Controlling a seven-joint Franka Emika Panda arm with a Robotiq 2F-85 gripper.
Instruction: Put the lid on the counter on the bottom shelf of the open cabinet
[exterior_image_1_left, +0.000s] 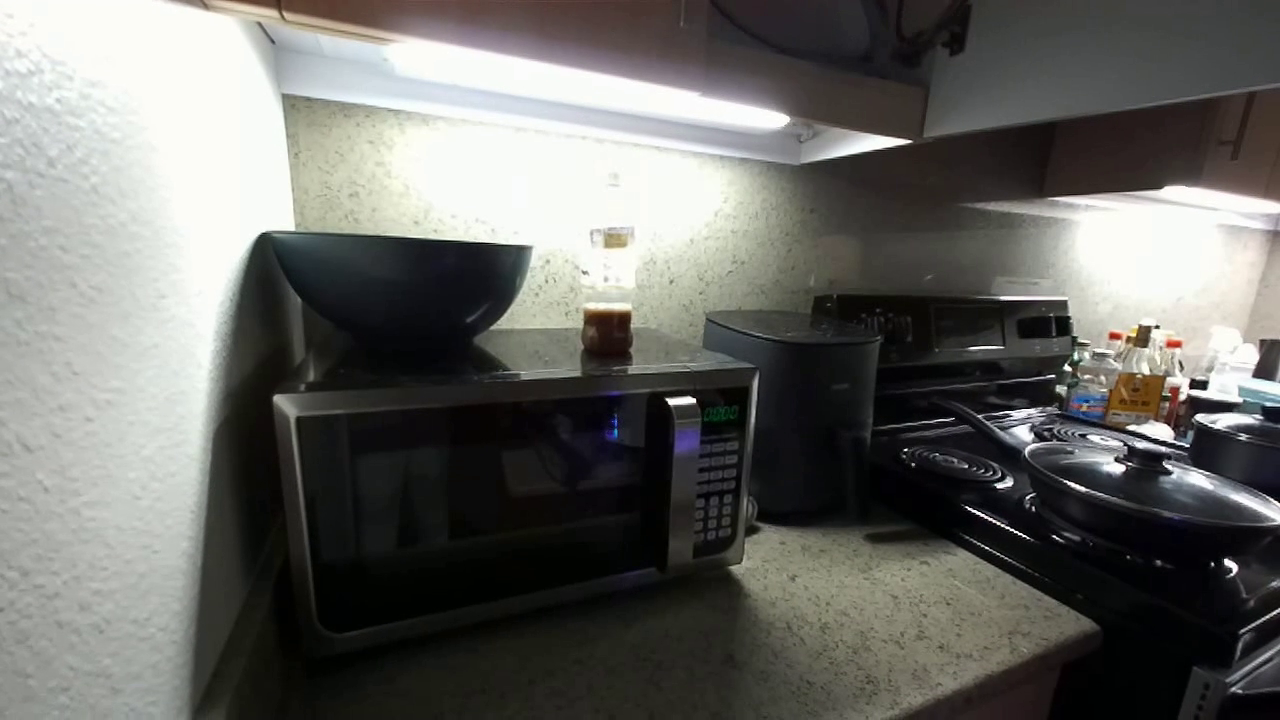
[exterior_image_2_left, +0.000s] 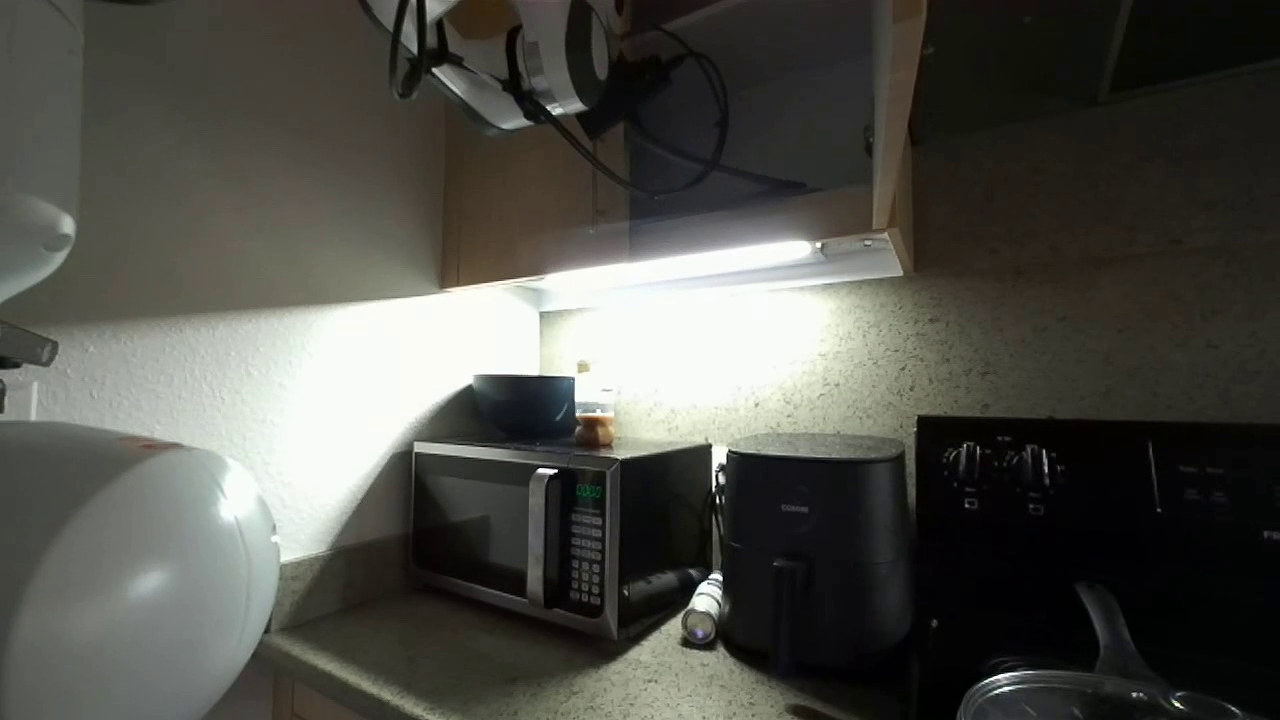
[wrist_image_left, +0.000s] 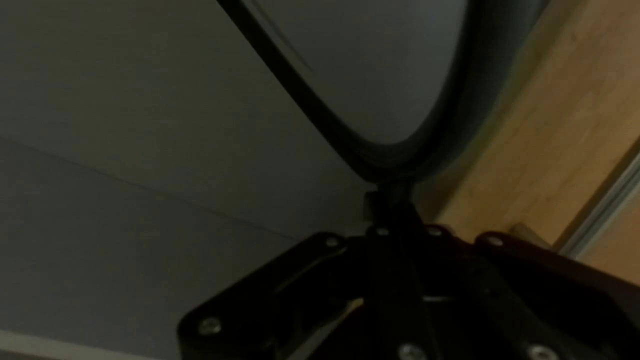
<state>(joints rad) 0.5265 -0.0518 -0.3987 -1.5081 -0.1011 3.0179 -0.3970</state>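
Wrist view: the gripper (wrist_image_left: 392, 202), jaws narrow, pinches the lid (wrist_image_left: 390, 157) ahead of it by its dark rim. In an exterior view, both are at the open cabinet (exterior_image_2_left: 760, 222), the microwave (exterior_image_2_left: 475, 510) below. In an exterior view, below the gripper, a dark bowl (exterior_image_1_left: 400, 285) tops that microwave.

Dark bowl (exterior_image_1_left: 400, 287), bottle (exterior_image_1_left: 608, 328), both atop a microwave (exterior_image_1_left: 480, 500) (green digits (exterior_image_1_left: 720, 413) lit); black air fryer (exterior_image_1_left: 800, 420), pan (exterior_image_1_left: 1120, 528) on stove (exterior_image_1_left: 990, 515)

The tabletop (exterior_image_1_left: 880, 610) is speckled grey-brown, stone-like from where I stand; a silver-trimmed microwave (exterior_image_1_left: 480, 500) sits on it, a dark air fryer (exterior_image_2_left: 815, 560) stands upright near it, and a pale cylinder (exterior_image_2_left: 704, 606) lies between them.
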